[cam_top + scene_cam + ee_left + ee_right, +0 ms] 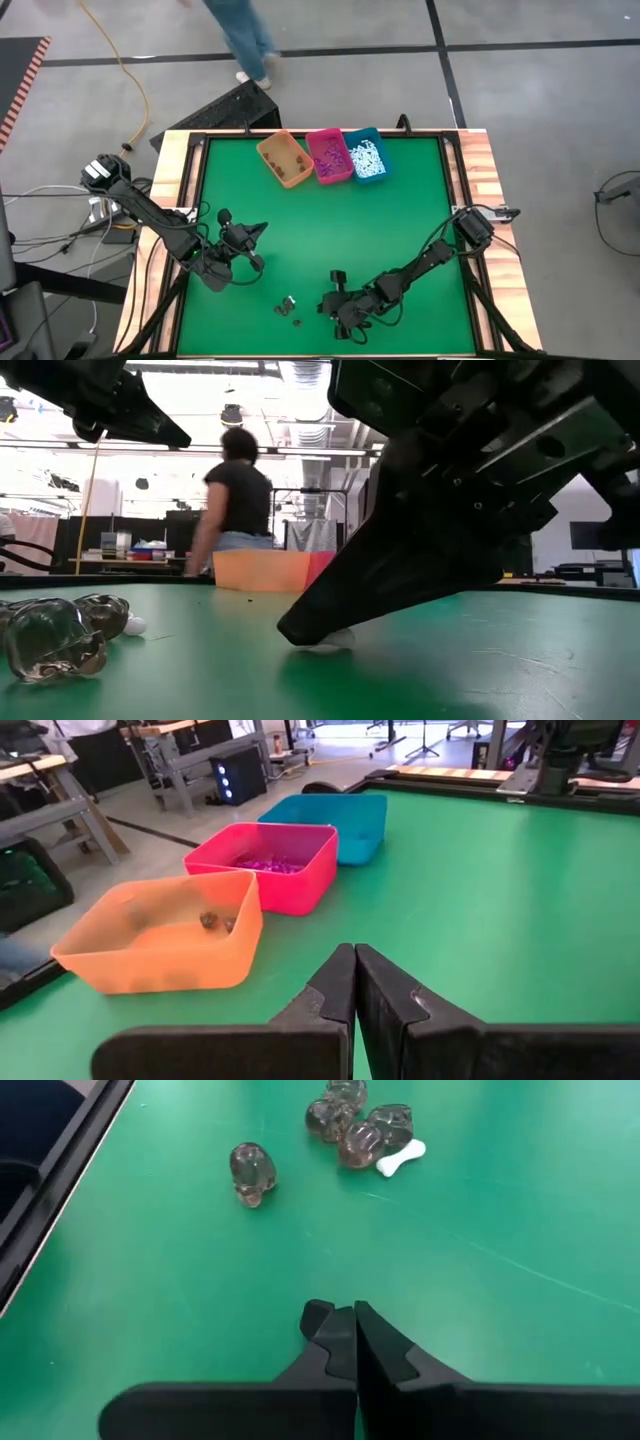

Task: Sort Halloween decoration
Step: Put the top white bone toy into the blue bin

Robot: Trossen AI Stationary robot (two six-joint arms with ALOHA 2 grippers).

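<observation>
Green table [320, 230] carries few pieces near its front edge: smoky skulls [350, 1125] and a white bone [401, 1157]. Right gripper [354, 1342] is fully closed, apparently pinching something white [325, 642]; it may slip out. Left gripper [354, 982], closed and empty, waits near the bins [160, 935].

Green desk [400, 230] with light wood border; orange bin [284, 160], pink bin [329, 155], teal bin [366, 154]; smoky brown translucent skulls [251, 1172]; white bone [401, 1158]; black arms.
</observation>
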